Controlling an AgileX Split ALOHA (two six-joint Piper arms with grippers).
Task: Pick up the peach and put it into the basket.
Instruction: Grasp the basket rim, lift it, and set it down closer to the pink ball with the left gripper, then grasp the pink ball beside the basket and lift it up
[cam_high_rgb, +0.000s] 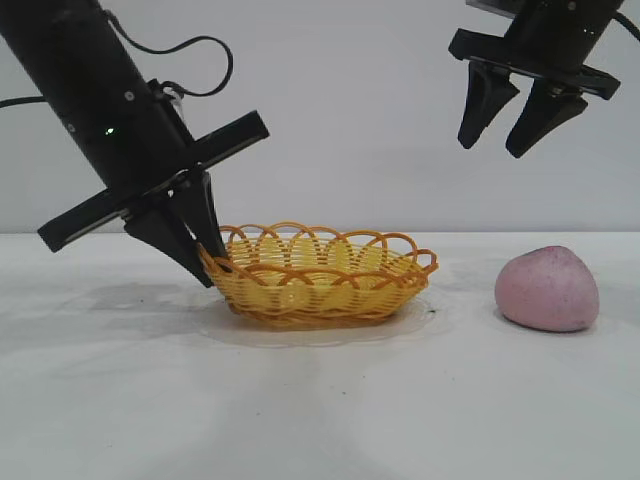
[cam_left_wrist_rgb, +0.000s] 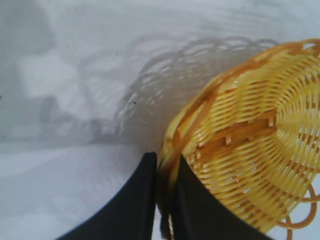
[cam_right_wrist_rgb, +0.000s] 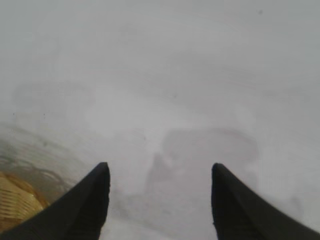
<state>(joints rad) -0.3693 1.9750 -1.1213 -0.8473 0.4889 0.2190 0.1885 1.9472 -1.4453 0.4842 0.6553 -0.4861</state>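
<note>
The yellow woven basket (cam_high_rgb: 318, 292) with an orange-brown looped rim sits on the white table, near the centre. My left gripper (cam_high_rgb: 207, 255) reaches down at a slant to the basket's left end. In the left wrist view its two black fingers (cam_left_wrist_rgb: 142, 200) stand close together with the basket's rim (cam_left_wrist_rgb: 172, 145) pinched between them. The pink-mauve peach (cam_high_rgb: 547, 290) rests on the table well to the right of the basket, untouched. My right gripper (cam_high_rgb: 497, 140) hangs high above the table, between the basket and the peach, open and empty (cam_right_wrist_rgb: 160, 172).
The table (cam_high_rgb: 320, 420) is bare white, with a plain grey wall behind. A corner of the basket (cam_right_wrist_rgb: 15, 205) shows at the edge of the right wrist view. The peach does not show in either wrist view.
</note>
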